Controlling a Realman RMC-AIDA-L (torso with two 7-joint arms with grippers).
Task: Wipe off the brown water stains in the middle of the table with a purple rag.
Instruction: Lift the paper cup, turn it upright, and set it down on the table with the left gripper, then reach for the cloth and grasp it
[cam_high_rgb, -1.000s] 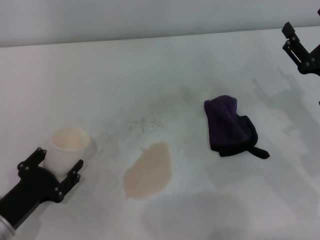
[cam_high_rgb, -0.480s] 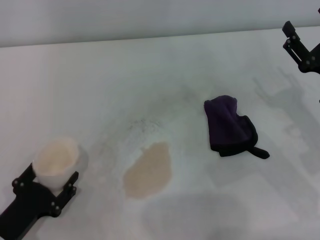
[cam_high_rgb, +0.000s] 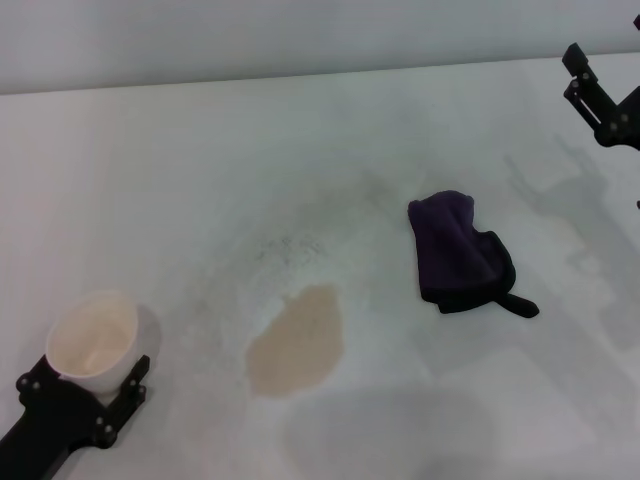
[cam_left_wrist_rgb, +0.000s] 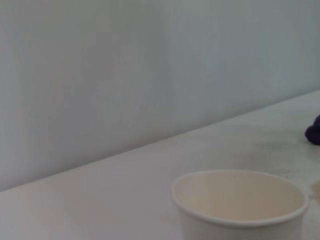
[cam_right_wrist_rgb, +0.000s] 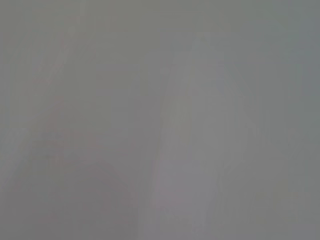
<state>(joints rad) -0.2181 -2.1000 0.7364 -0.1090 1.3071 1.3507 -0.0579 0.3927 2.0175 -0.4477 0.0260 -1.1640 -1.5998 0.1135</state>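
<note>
At the near left edge of the white table (cam_high_rgb: 200, 160), the left hand (cam_high_rgb: 82, 382) is clamped around a white paper cup (cam_high_rgb: 92, 343) with a beige inside. Right of it lie the brown water stains (cam_high_rgb: 297, 342), one tan patch. Farther right, apart from the patch, rests the purple rag (cam_high_rgb: 459, 253), crumpled. At the far right edge hangs the right hand (cam_high_rgb: 585, 85), its fingers standing apart.
</note>
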